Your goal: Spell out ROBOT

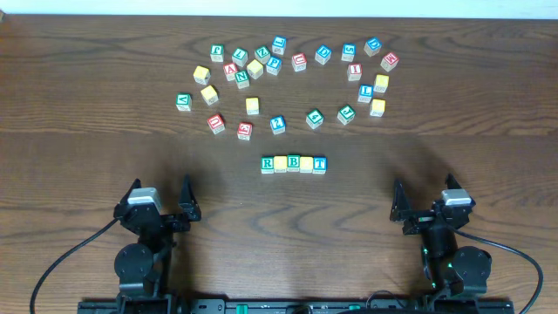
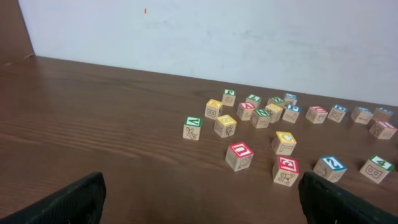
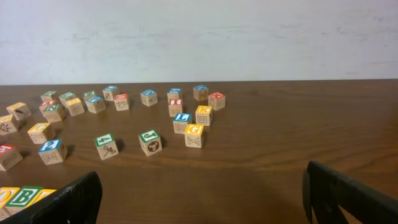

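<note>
Wooden block row [image 1: 294,163] whole overhead; right wrist shows only its middle

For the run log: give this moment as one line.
Stage: wooden letter-block row laid, R-yellow-B-yellow-T | Spare coloured wooden blocks: scattered behind | left gripper: open, empty | right gripper: open, empty

You see a dark brown wood-grain table [image 1: 87,105] filling the overhead view, with a board seam running from 9 to 3 o'clock. At 12 o'clock, a plain off-white wall [image 2: 249,37] meets its far edge. Lighting is even, leaving a soft sheen.
</note>
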You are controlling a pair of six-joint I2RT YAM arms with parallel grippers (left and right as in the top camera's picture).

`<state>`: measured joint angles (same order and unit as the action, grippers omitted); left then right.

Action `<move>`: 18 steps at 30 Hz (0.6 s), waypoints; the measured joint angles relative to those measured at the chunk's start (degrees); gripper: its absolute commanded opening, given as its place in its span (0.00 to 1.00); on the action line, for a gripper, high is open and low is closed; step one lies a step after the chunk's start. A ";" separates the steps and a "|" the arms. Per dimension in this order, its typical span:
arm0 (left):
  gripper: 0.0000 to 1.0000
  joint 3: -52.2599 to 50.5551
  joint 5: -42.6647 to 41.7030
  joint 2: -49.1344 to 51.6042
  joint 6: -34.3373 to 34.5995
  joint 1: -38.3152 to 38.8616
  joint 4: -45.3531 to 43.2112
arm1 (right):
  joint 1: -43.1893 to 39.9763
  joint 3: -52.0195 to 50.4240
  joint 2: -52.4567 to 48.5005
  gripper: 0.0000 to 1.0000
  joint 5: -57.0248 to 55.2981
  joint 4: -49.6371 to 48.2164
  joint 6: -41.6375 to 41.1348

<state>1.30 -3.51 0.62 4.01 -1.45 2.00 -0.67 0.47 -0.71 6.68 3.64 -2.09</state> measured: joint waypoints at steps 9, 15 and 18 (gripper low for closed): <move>0.98 0.00 0.00 0.00 -1.57 0.00 0.00 | 0.02 0.00 0.00 0.99 0.02 0.00 0.00; 0.98 0.00 0.00 0.00 -2.34 0.00 0.00 | 0.02 0.00 0.00 0.99 0.00 0.00 0.00; 0.98 0.00 -0.02 0.00 -2.56 0.00 0.00 | 0.02 0.00 0.00 0.99 0.02 0.00 0.00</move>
<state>1.30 -3.53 0.62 1.45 -1.45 2.00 -0.64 0.47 -0.71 6.70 3.64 -2.09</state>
